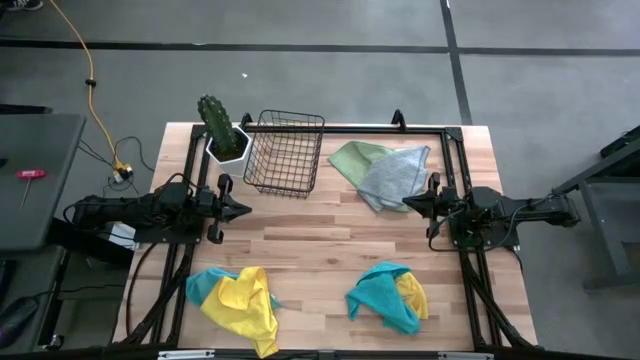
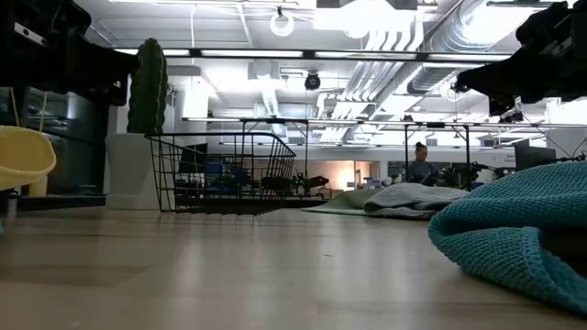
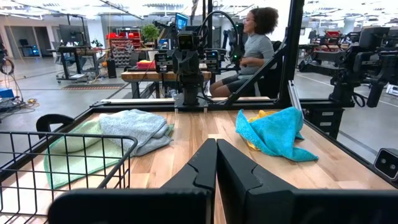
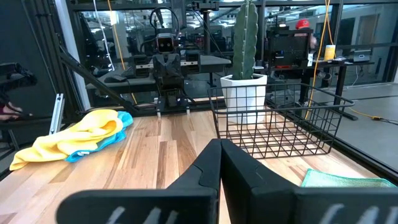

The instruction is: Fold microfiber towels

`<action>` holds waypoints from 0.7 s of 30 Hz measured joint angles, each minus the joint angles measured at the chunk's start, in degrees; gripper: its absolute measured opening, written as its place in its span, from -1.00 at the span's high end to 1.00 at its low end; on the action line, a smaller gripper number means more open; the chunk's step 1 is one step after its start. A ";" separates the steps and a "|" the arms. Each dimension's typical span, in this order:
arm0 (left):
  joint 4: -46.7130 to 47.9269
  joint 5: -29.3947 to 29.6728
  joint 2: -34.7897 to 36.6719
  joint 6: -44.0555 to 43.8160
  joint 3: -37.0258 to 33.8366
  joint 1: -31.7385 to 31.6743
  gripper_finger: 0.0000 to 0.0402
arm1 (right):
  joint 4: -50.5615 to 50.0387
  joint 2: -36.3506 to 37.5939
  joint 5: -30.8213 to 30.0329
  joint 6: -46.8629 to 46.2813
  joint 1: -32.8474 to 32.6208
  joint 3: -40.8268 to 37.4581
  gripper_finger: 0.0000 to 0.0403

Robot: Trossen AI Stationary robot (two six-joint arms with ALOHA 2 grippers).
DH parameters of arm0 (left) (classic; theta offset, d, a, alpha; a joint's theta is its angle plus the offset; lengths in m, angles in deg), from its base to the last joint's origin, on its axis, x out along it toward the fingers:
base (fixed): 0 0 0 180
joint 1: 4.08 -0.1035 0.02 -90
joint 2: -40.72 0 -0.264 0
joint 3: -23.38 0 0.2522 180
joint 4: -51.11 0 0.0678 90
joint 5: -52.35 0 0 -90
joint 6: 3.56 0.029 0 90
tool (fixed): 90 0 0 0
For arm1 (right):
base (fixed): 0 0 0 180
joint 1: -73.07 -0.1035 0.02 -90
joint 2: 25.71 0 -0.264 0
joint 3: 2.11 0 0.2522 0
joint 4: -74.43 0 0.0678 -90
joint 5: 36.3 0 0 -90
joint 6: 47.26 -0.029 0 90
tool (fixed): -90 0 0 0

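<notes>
Three crumpled heaps of microfiber towels lie on the wooden table. A grey towel (image 1: pixel 395 176) lies partly over a light green one (image 1: pixel 352 158) at the far right. A teal towel lies over a yellow one (image 1: pixel 390 296) near the front right. A yellow towel lies over a teal one (image 1: pixel 240 300) near the front left. My left gripper (image 1: pixel 246 209) hangs shut above the left side, pointing right. My right gripper (image 1: pixel 408 203) hangs shut above the right side, pointing left, next to the grey towel's near edge. Neither touches a towel.
A black wire basket (image 1: pixel 285 153) stands at the far middle, with a cactus in a white pot (image 1: pixel 224 135) to its left. Bare wood lies between the two grippers. A person (image 3: pixel 252 46) sits beyond the table's right side.
</notes>
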 joint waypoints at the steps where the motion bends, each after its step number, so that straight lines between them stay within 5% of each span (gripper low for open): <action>1: 0.02 0.00 -0.01 0.00 -0.01 0.00 0.98 | 0.02 -0.01 -0.01 0.00 0.01 0.00 1.00; 21: -3.26 -0.02 0.03 -2.42 -0.01 0.01 0.98 | 0.01 -0.02 -0.01 0.00 0.02 0.02 1.00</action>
